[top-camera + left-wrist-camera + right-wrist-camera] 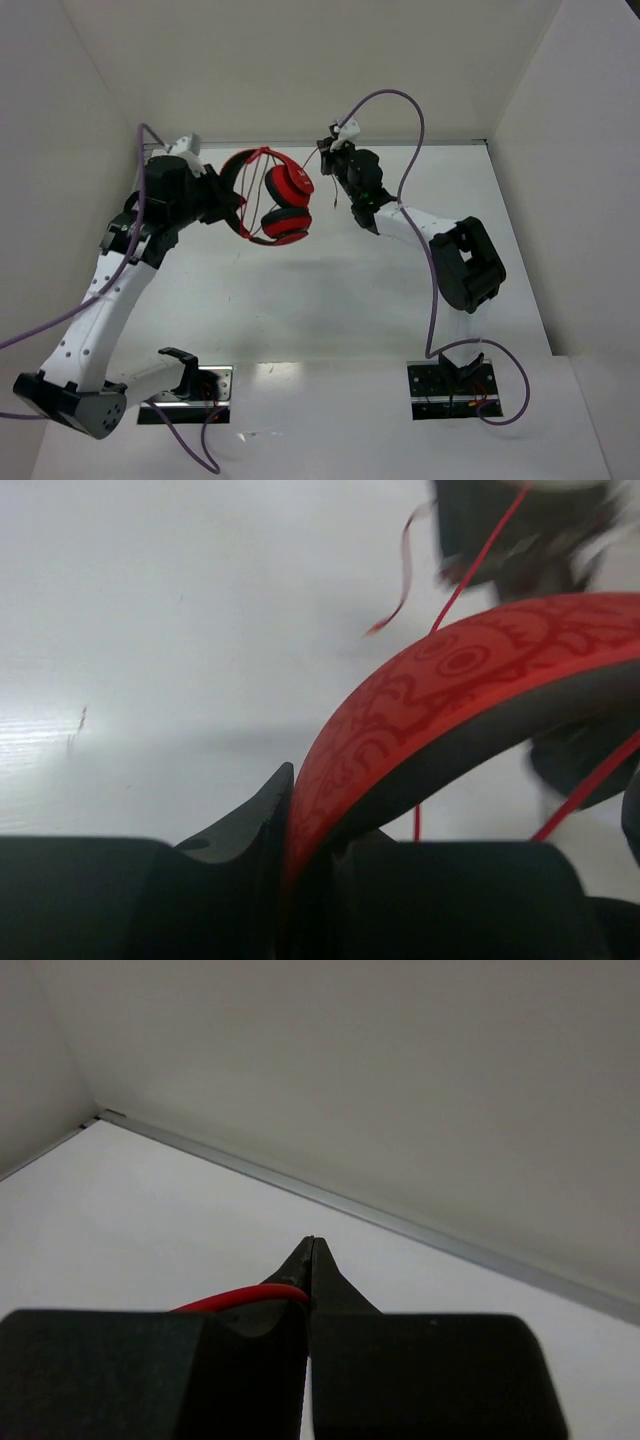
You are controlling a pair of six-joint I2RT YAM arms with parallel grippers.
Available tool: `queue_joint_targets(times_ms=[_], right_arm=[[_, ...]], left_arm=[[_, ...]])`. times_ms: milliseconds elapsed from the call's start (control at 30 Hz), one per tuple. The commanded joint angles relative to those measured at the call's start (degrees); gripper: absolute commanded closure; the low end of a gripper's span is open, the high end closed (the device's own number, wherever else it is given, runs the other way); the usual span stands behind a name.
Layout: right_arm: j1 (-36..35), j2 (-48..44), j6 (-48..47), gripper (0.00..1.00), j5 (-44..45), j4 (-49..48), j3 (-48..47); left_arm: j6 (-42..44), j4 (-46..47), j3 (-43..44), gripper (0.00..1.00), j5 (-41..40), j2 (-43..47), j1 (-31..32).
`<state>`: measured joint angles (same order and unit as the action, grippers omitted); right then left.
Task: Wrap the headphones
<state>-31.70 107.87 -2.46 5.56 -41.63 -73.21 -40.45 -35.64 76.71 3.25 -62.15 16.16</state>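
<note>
So the left gripper (300, 830) is clamped right down on the headband (450, 680) of the headphones (275, 197), with that patterned red band wedged between its two black fingers. From here it looks like the whole set is being held up over the white table (330, 300), back near the far wall (300, 60) and a bit left of centre. The two ear cups (290, 185) sit on the side facing the other arm, one just nearer to the arm bases than the other. A couple of strands of the thin red cable (240, 1298) cross the open loop of the headband, and the cable carries on over to the right gripper (310, 1255), which is pinched fully closed with the cable caught between its tips. That gripper sits just beside the headphones, close to the back wall. A curly loose end (403, 560) of red dangles between the two grippers. The purple robot cables (415, 120) arc over the right arm.
</note>
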Motion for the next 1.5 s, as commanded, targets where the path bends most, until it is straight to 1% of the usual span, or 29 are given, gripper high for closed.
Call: queue_joint_targets(times_ms=[0,33,200,233,300,333,367,400,433,467,500,567,600,633,733,800,833,867,933,1033,1067,1100,1167,1200,1267,1300,1367,1400,1467], right_arm=[[-0.1,0.4,-4.7,0.99,-3.6,1.5,-6.1],[-0.1,0.4,-4.7,0.99,-3.6,2.0,-6.1],[-0.1,-0.6,-6.6,0.99,-2.9,6.0,-8.3],[-0.1,-0.6,-7.5,0.99,-2.9,7.1,-8.9],[-0.1,-0.6,-7.5,0.99,-2.9,10.7,-10.9],[-0.1,-1.2,-8.1,0.99,-3.7,11.8,-11.7],[-0.1,-1.2,-8.1,0.99,-3.7,12.9,-12.5],[-0.1,-1.2,-8.1,0.99,-3.7,14.1,-13.7],[-0.1,-2.0,-7.5,0.99,-3.7,14.1,-13.7],[-0.1,-2.7,-6.9,0.99,-3.7,14.8,-14.4],[-0.1,-2.7,-6.9,0.99,-3.7,16.4,-15.6],[-0.1,-4.2,-4.8,0.99,-4.9,18.8,-17.0],[-0.7,-4.7,-4.1,0.99,-6.0,19.8,-17.0],[-1.3,-5.5,-3.4,0.99,-6.8,21.6,-17.0],[-3.9,-8.3,-3.4,0.99,-8.8,22.4,-15.8],[-5.3,-8.3,-2.8,0.99,-9.6,25.0,-15.8],[-6.6,-8.3,-2.1,0.99,-10.3,25.6,-15.8],[-6.6,-8.8,-1.2,0.99,-11.1,26.3,-15.8],[-8.9,-9.7,2.3,0.99,-12.4,26.3,-15.8],[-10.0,-11.7,7.1,0.99,-14.9,26.3,-13.7],[-10.9,-11.7,8.3,0.99,-16.8,26.3,-13.7],[-11.4,-12.5,9.6,0.99,-18.4,27.6,-13.7],[-12.1,-13.3,13.6,0.99,-21.9,28.7,-13.7],[-12.1,-14.2,15.2,0.99,-23.1,28.7,-12.8],[-12.1,-15.1,20.2,0.99,-26.0,28.0,-11.1],[-12.7,-15.8,21.9,0.99,-27.9,27.2,-10.1],[-13.3,-16.4,26.6,0.99,-29.5,22.7,-7.2],[-14.7,-16.4,27.8,0.99,-30.2,21.1,-7.2],[-16.5,-13.4,28.5,0.99,-30.8,20.2,-8.9]], left_arm=[[6.8,1.0,-2.0,1.0,9.9,-1.0,-0.3],[8.0,0.1,-4.3,1.0,9.2,-1.6,-0.3],[13.9,-4.8,-7.8,1.0,4.5,-4.6,-0.3],[15.1,-4.8,-7.8,1.0,1.1,-6.0,-0.3],[17.3,-6.1,-8.4,1.0,-1.6,-7.1,-0.3],[17.3,-6.1,-7.5,1.0,-6.4,-8.5,-0.3],[19.6,-6.1,-6.8,1.0,-7.8,-9.0,-0.3],[19.6,-6.1,-6.8,1.0,-10.2,-9.7,-0.3],[20.2,-6.1,-6.8,1.0,-14.5,-11.0,-0.3],[21.4,-6.1,-6.8,1.0,-16.3,-11.8,-0.3],[21.5,-5.4,-6.2,1.0,-20.8,-12.5,-0.3],[22.6,-4.0,-6.8,1.0,-24.3,-13.6,-0.3],[22.6,-3.3,-8.5,1.0,-28.2,-13.6,-0.3],[22.6,-1.3,-9.2,1.0,-29.6,-13.6,-0.3],[23.4,2.2,-10.9,1.0,-33.4,-13.0,-0.3],[23.9,3.8,-10.9,1.0,-33.9,-13.0,-0.3],[23.9,4.7,-10.9,1.0,-35.5,-13.0,-0.3],[23.9,6.8,-10.9,1.0,-36.9,-13.0,-0.3],[24.5,9.0,-11.4,1.0,-41.0,-13.8,-0.3],[24.5,14.6,-13.2,1.0,-46.5,-14.3,-0.3],[23.0,16.2,-14.6,1.0,-48.2,-14.3,-0.3],[21.6,19.3,-15.4,1.0,-52.3,-13.8,-0.3],[18.0,23.1,-17.0,1.0,-55.4,-12.4,-0.3],[16.9,26.5,-18.2,1.0,-57.5,-12.4,-0.3],[14.4,28.8,-18.2,1.0,-58.8,-11.8,-0.3],[10.8,29.3,-16.7,1.0,-58.8,-11.8,-0.3],[8.5,30.7,-15.3,1.0,-58.8,-12.3,-0.3],[5.6,30.7,-14.4,1.0,-57.4,-12.9,-0.3],[3.0,31.2,-12.9,1.0,-56.3,-12.9,-0.3]])
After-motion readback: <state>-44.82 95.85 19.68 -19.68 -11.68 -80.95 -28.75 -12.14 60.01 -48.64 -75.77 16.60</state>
